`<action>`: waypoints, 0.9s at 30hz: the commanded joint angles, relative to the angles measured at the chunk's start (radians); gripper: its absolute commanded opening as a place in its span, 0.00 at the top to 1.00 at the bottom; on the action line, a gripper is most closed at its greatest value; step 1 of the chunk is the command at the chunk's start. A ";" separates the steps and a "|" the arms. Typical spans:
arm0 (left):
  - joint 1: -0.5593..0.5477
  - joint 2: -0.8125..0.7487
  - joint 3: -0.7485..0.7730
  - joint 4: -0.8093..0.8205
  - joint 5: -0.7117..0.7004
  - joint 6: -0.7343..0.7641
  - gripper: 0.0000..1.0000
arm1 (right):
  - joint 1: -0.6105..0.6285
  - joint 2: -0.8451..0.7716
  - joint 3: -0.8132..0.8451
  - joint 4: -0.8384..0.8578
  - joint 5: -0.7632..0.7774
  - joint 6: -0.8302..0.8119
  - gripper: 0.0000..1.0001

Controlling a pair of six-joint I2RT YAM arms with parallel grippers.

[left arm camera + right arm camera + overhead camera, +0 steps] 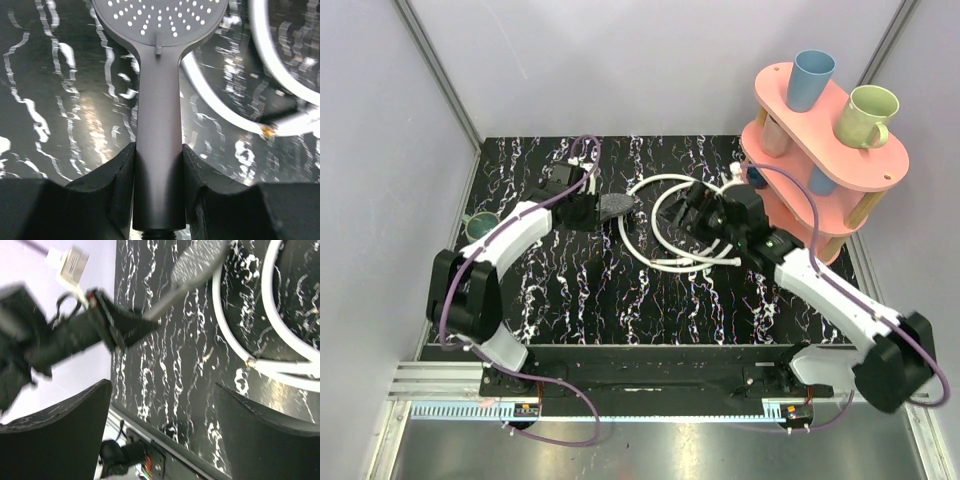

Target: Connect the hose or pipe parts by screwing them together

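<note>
Where the left wrist view looks down along its own fingers, the shower head fills the middle of the frame. It is dark grey and matt, with a round face dotted with small pale holes at the top edge. Its straight handle runs down to a threaded end at the bottom edge. The left gripper is closed on that handle, one finger pressed against each side low on the shaft. The hose, thin, white and glossy, curves in loops at the upper right of that frame. A small brass-coloured end fitting lies on the bench right of the handle, apart from it.

Only the top view shows the whole layout. The shower head sits left of centre, the hose coils at centre, and a pink rack with cups stands at the upper right. Whether the shower head rests on the bench cannot be told.

The right wrist view shows the right gripper spread wide with nothing between its fingers, above the bench. The hose is at that frame's right and the held shower head at the top.
</note>
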 commanded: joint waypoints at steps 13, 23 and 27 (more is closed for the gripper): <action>-0.161 -0.384 -0.288 0.253 -0.027 -0.238 1.00 | -0.002 0.460 0.158 0.267 -0.041 0.377 0.11; -0.206 -0.389 -0.292 0.250 -0.073 -0.230 1.00 | -0.002 0.615 0.207 0.209 -0.053 0.541 0.12; -0.217 -0.390 -0.293 0.253 -0.076 -0.226 1.00 | -0.002 0.646 0.194 0.197 -0.053 0.581 0.13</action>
